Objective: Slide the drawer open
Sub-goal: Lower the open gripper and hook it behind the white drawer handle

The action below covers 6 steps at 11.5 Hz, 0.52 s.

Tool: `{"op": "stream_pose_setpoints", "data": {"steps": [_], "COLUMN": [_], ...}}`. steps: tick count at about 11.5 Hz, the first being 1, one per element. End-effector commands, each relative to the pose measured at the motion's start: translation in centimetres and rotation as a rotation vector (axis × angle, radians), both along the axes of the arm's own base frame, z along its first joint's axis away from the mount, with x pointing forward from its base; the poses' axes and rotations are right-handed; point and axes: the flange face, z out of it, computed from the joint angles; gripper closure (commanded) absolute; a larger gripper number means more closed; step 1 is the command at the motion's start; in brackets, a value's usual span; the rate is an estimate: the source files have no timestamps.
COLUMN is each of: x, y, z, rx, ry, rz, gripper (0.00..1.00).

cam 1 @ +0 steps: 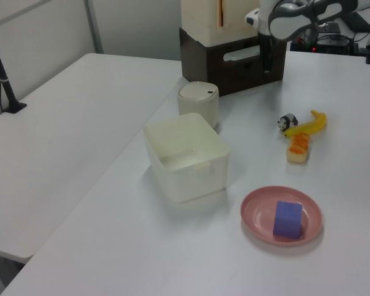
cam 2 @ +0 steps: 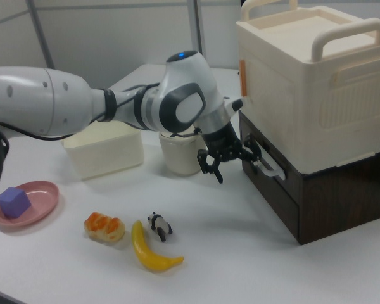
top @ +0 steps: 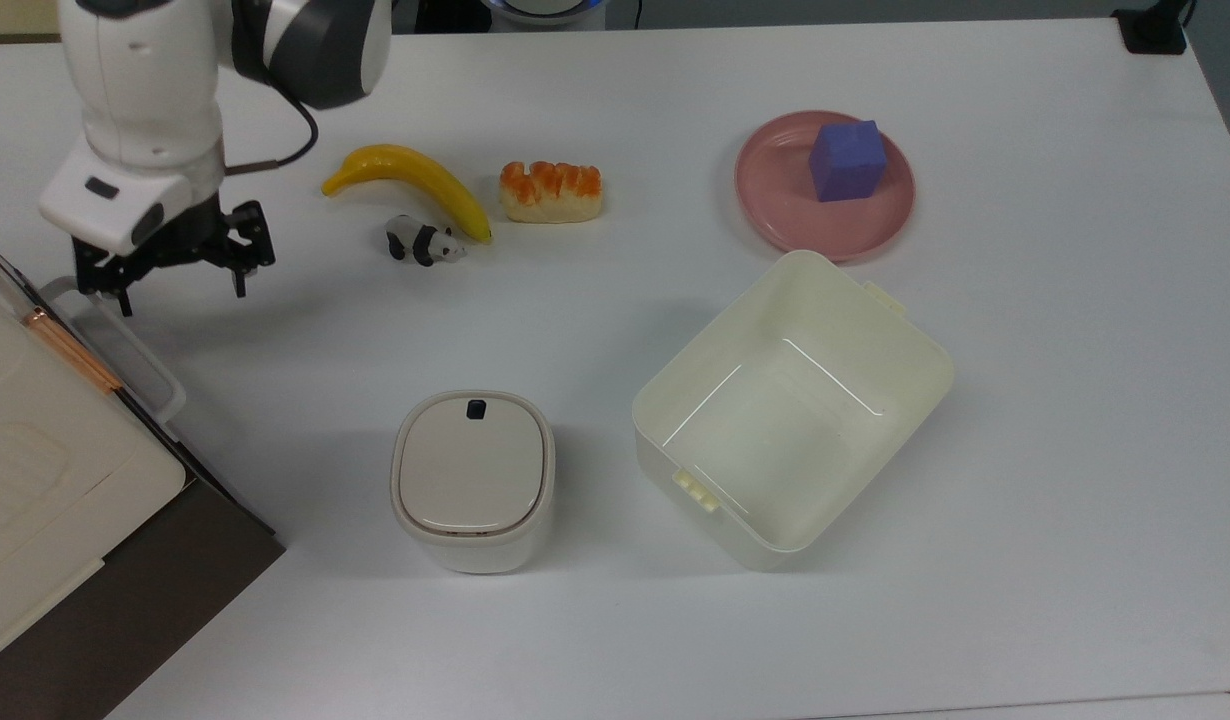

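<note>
Right now the arm is at the approach step: the gripper (cam 2: 231, 159) hangs just in front of the drawer (cam 2: 270, 179), w/ its fingers spread apart and nothing between them. One finger sits close to the white loop handle (cam 2: 268, 166) at the handle's upper-left end in the right view; whether it touches the loop can't be told. In the top view the gripper (top: 180, 268) is beside the handle (top: 115, 340), toward the top view's upper right of it.

The drawer is the dark-brown bottom section of the cabinet at the table (top: 1025, 400) edge, under a cream box (cam 2: 316, 82) w/ carry handles. It looks shut: the front panel sits flush w/ the dark body and no light-brown inside shows.

Judged from this, nothing of the slide itself is done yet. Next move prob. calls for lining the fingers up either side of the loop, closing on it, then pulling straight out away from the cabinet, parallel to the tabletop. A pull at an angle could slip off the thin loop or drag the whole cabinet.

Path outward looks free enough: the lidded white bin (top: 472, 480) stands near, the panda figure (top: 422, 241) and banana (top: 415, 180) further off.
</note>
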Motion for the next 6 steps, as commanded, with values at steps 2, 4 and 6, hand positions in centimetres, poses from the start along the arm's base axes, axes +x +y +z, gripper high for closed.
{"op": "stream_pose_setpoints", "data": {"steps": [2,4,6], "x": [-2.4,-1.9,-1.7], "y": [1.6,1.8,1.4], "z": [5.5,6.6,6.9], "rx": [0.037,0.047,0.05], "ry": [0.021,-0.009,-0.028], "rz": [-0.035,-0.037,-0.044], "gripper": [0.0,0.0,0.0]}}
